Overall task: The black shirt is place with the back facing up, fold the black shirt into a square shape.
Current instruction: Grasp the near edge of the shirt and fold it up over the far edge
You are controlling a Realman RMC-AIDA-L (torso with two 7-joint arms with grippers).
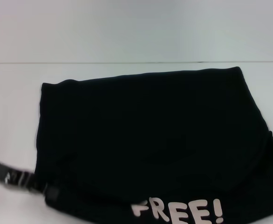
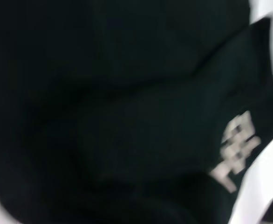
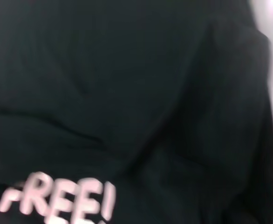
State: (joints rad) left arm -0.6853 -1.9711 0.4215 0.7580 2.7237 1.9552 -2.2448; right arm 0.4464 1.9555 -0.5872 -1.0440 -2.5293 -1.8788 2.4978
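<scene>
on white table (image 1: pixel 127 42), black shirt (image 1: pixel 150 135) folded, left arm (image 1: pixel 15 177) head-view only

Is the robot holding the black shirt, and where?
Cannot be told. The left arm reaches the black shirt at its near left edge, fingers hidden.

The black shirt (image 1: pixel 150 135) is black with lettering. Its "FREE!" lettering (image 1: pixel 178 211) is cream. The tabletop (image 1: pixel 136 32) is white.

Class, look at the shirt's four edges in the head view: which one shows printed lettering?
The near edge of the black shirt, closest to the robot: only it shows the cream "FREE!" lettering.
</scene>
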